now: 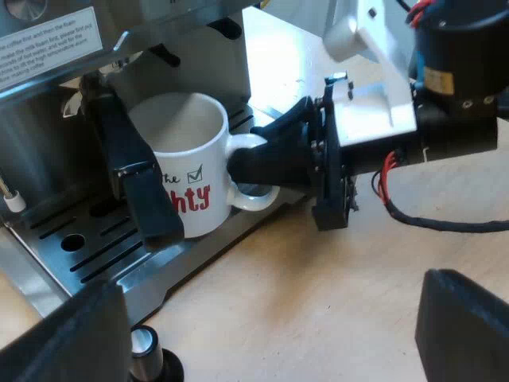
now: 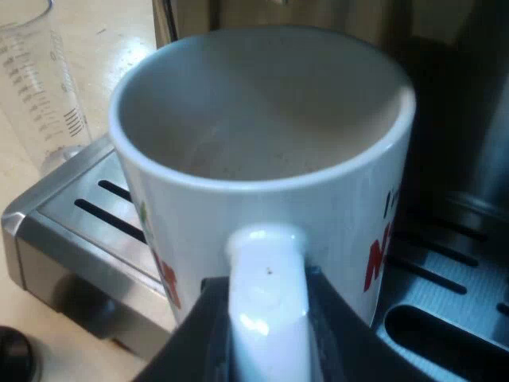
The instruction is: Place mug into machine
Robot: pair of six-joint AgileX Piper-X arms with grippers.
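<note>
Gripping the mug [image 1: 187, 155] by its white handle [image 2: 266, 302] with the right gripper [image 1: 242, 163], fingers clenched on either side of the loop, probably so that the body can go in at the espresso machine [image 1: 48, 119] without the arm crowding its front. Standing the mug upright over the machine's drip tray [image 1: 87, 247], near the tray's outer edge and close by the dark handle [image 1: 135, 183] that hangs from the machine's front. Impossible to tell whether it is resting on the grille or a shade above it. Judging the placement nearly done, with letting go and backing off yet to come. Holding the left gripper [image 1: 274, 318] spread open and empty, well apart from the machine, seemingly just to look on. Noting a measuring glass [image 2: 40, 87] just beside the machine's tray.
</note>
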